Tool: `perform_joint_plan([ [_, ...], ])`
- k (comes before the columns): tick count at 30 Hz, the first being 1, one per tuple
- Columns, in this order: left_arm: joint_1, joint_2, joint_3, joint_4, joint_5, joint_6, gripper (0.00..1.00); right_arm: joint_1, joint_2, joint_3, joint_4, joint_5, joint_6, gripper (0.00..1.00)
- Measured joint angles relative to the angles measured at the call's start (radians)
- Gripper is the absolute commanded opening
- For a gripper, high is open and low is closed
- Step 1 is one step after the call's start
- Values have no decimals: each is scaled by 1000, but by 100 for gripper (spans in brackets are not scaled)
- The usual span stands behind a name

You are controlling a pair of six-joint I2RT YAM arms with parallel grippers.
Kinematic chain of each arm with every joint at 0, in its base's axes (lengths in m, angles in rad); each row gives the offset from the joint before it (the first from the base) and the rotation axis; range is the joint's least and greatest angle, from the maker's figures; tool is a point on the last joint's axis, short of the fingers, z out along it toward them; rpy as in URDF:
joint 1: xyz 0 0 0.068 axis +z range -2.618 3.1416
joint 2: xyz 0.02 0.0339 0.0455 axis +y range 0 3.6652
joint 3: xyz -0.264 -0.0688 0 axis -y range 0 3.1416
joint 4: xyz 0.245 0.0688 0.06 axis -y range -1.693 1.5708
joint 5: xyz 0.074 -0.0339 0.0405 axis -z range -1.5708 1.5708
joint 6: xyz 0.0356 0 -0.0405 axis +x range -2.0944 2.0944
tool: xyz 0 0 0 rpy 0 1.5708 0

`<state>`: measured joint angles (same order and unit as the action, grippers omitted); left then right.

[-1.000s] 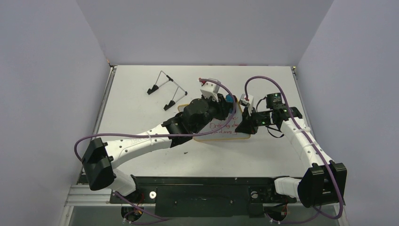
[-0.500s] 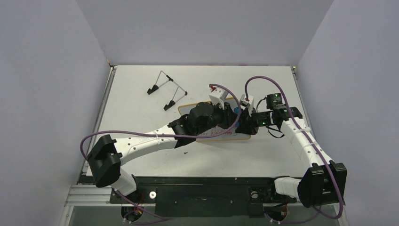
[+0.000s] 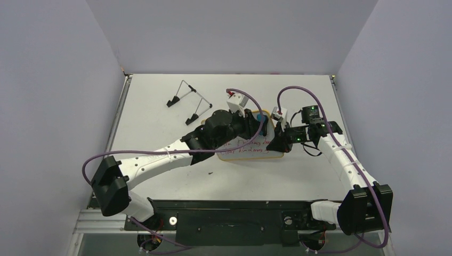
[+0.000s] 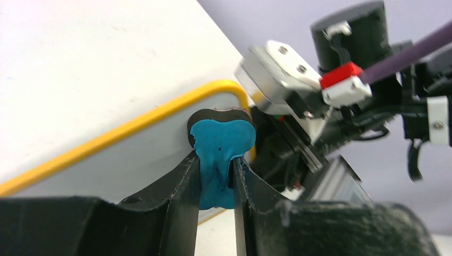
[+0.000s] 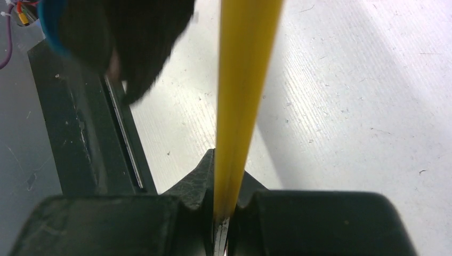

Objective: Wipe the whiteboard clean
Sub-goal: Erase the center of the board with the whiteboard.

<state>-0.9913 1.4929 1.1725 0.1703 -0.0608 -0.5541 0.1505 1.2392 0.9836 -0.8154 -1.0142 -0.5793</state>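
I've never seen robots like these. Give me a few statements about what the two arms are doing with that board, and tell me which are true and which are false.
1. The left gripper pinches a blue eraser at a corner of the whiteboard. True.
2. The right gripper is open and touches nothing. False: it is shut on the whiteboard's yellow rim.
3. The whiteboard is wiped blank. False: red writing shows on it in the top view.
4. The wire stand stands apart from the whiteboard, further left on the table. True.
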Motion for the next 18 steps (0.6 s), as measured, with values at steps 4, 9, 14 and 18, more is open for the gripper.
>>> perform_joint_plan([
  [4, -26, -29, 0, -16, -203, 18, 0, 0, 0, 0, 0, 0, 5, 0],
  [9, -106, -26, -16, 1, -409, 40, 0, 2, 0, 0, 0, -2, -5, 0],
  [14, -159, 10, -17, 7, -549, 50, 0, 2, 0, 0, -2, -3, -7, 0],
  [18, -186, 28, -40, 11, -625, 41, 0, 2, 0, 0, -2, -3, 0, 0],
])
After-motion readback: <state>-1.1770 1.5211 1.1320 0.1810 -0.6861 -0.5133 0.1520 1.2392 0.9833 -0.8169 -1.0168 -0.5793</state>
